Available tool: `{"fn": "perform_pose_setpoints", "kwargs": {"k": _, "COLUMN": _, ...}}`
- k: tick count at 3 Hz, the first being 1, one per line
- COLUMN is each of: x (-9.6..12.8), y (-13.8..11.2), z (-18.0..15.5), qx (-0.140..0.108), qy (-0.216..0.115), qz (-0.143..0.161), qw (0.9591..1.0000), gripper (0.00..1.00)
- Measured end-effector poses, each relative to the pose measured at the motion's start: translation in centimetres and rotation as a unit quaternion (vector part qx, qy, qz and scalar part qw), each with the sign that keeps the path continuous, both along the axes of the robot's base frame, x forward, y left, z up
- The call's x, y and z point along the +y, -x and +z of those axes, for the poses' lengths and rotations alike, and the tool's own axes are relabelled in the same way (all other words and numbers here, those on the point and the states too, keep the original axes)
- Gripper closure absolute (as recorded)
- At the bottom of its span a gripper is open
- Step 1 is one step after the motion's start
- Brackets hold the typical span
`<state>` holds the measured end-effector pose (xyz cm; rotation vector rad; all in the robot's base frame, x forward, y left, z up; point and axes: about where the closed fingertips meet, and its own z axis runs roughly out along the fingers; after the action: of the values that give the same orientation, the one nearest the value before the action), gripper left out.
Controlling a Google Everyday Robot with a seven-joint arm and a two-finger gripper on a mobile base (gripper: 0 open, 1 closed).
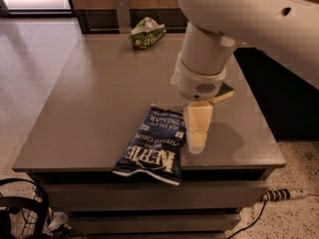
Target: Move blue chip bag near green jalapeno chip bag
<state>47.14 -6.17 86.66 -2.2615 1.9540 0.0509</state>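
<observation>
The blue chip bag (152,146) lies flat near the front edge of the grey table (94,98), its white lettering upside down to me. The green jalapeno chip bag (147,33) sits at the table's far edge, well apart from the blue bag. My gripper (196,144) hangs from the large white arm (209,54), pointing down just right of the blue bag's right edge, low over the tabletop. It holds nothing that I can see.
A green-topped yellow sponge (223,91) lies on the right of the table, partly hidden behind the arm. A metal post (121,14) stands behind the table. Cables (20,208) lie on the floor at the lower right.
</observation>
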Motion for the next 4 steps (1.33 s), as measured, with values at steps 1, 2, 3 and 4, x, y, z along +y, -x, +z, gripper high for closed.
{"fn": "perform_pose_setpoints", "kwargs": {"k": 1, "x": 0.4, "y": 0.9, "z": -2.9, "qx": 0.012, "qy": -0.013, "qz": 0.006, "qw": 0.9998, "gripper": 0.0}}
{"fn": "perform_pose_setpoints", "kwargs": {"k": 2, "x": 2.3, "y": 2.5, "z": -4.4, "qx": 0.022, "qy": -0.037, "qz": 0.03, "qw": 0.9986, "gripper": 0.02}}
{"fn": "perform_pose_setpoints", "kwargs": {"k": 3, "x": 4.1, "y": 3.8, "z": -4.5, "qx": 0.028, "qy": -0.058, "qz": 0.048, "qw": 0.9968, "gripper": 0.25}}
{"fn": "perform_pose_setpoints", "kwargs": {"k": 4, "x": 4.1, "y": 3.9, "z": -4.5, "qx": 0.027, "qy": -0.057, "qz": 0.049, "qw": 0.9968, "gripper": 0.49}}
